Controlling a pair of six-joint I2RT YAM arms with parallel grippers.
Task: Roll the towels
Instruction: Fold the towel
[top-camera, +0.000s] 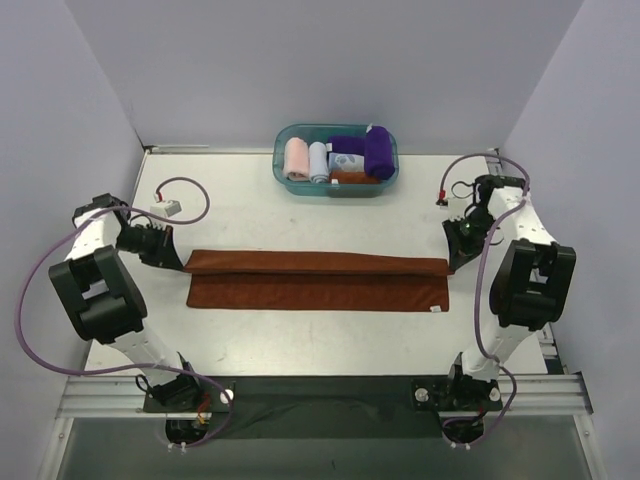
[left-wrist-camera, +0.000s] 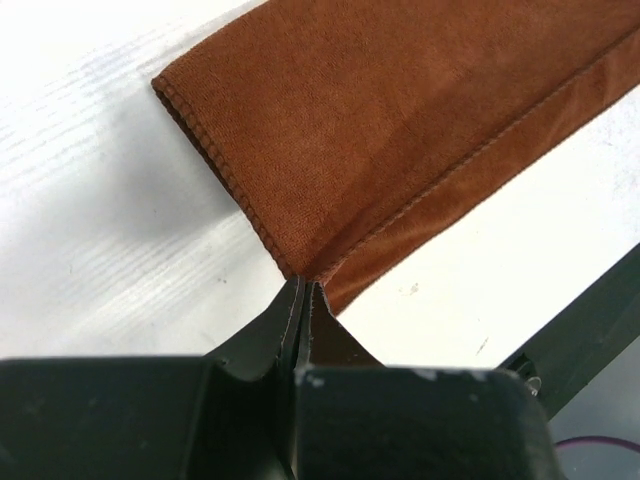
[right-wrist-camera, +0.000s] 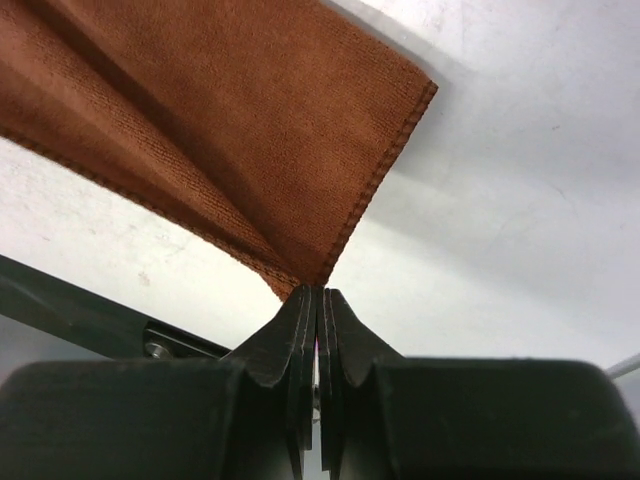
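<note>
**Jaws clamped on towel corners**

The left gripper (left-wrist-camera: 303, 292) and right gripper (right-wrist-camera: 322, 293) are each pinching an end corner of the rust-brown towel (top-camera: 318, 280), lying folded across the table (top-camera: 300, 215). The purple towel (top-camera: 378, 152) is sitting in the basket (top-camera: 279, 160).

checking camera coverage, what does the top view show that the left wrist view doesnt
Only the top view: the whole brown towel folded lengthwise, the right gripper pinching its right corner, and the bin of rolled cloths behind. Only the left wrist view: the towel's stitched hem and layers up close. Both: the left gripper shut on the towel's left corner, over the white table.
</note>
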